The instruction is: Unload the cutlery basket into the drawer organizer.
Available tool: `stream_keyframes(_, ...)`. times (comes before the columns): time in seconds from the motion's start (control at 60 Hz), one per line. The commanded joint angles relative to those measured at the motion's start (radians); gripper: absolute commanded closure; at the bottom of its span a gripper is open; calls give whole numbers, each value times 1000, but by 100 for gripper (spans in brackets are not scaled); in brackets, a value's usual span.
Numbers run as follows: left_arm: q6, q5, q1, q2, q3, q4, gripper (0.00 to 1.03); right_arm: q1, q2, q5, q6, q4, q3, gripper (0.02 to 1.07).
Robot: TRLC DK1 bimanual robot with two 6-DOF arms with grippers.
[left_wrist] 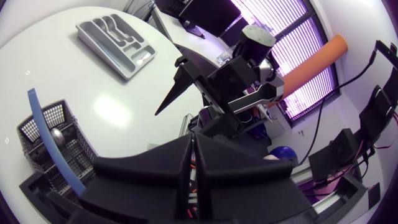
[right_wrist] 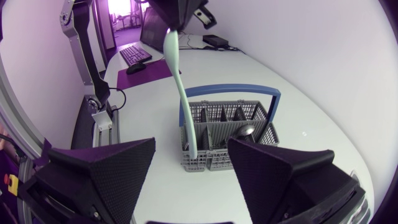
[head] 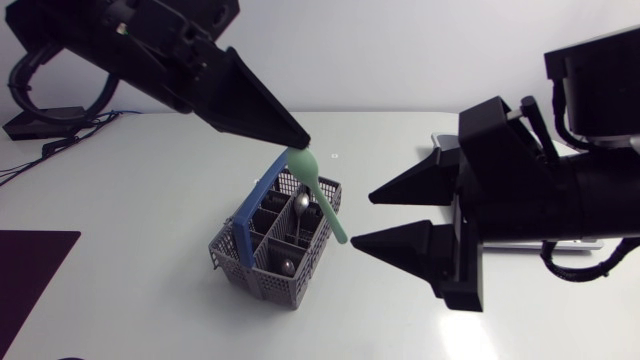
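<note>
White tbl (head: 130, 220), smooth w/ slight gloss, fills most of head view; its far edge reads rounded in both wrist views; dark purple mat (head: 28, 275) lies flat on near-left corner, cut off by head view's edge; black cables (head: 45, 148) trail over far-left corner, just beside a flat black block (head: 40, 122); tiny white mark (head: 335, 155) on bare top past the middle; soft glare patch (head: 480, 335) near-right; light even, diffuse, shadows faint

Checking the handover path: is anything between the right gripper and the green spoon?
Nothing visible. The green spoon, held by the left gripper, hangs ahead of the right gripper; the cutlery basket stands beyond it.
</note>
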Motion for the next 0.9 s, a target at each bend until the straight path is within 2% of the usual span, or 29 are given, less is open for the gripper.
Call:
stream_keyframes(0.0, 23, -2, -34, 28, 25, -9, 100, 12, -18, -4, -23, 15, -11, 23)
stream_keyframes(0.083, 22, -20, -77, 49, 39, -9, 100, 26, -23, -9, -37, 17, -20, 25)
stream_keyframes(0.2, 17, -21, -101, 72, 62, -9, 100, 46, -21, -9, -48, 26, -33, 36)
stream_keyframes(0.35, 2, -25, -121, 104, 92, -8, 100, 51, 2, -9, -59, 77, -56, 63)
stream_keyframes(0.467, -4, -25, -123, 114, 101, -8, 100, 51, 7, -9, -73, 80, -57, 81)
stream_keyframes(0.517, -4, -26, -127, 120, 103, -6, 100, 51, 11, -9, -76, 81, -57, 86)
stream_keyframes(0.55, -4, -37, -130, 124, 104, -2, 100, 48, 20, -9, -82, 80, -59, 95)
stream_keyframes(0.583, -12, -44, -130, 126, 104, 9, 100, 43, 28, -9, -88, 80, -60, 100)
stream_keyframes(0.883, -35, -75, -130, 129, 85, 57, 100, 15, 45, 0, -114, 87, -108, 101)
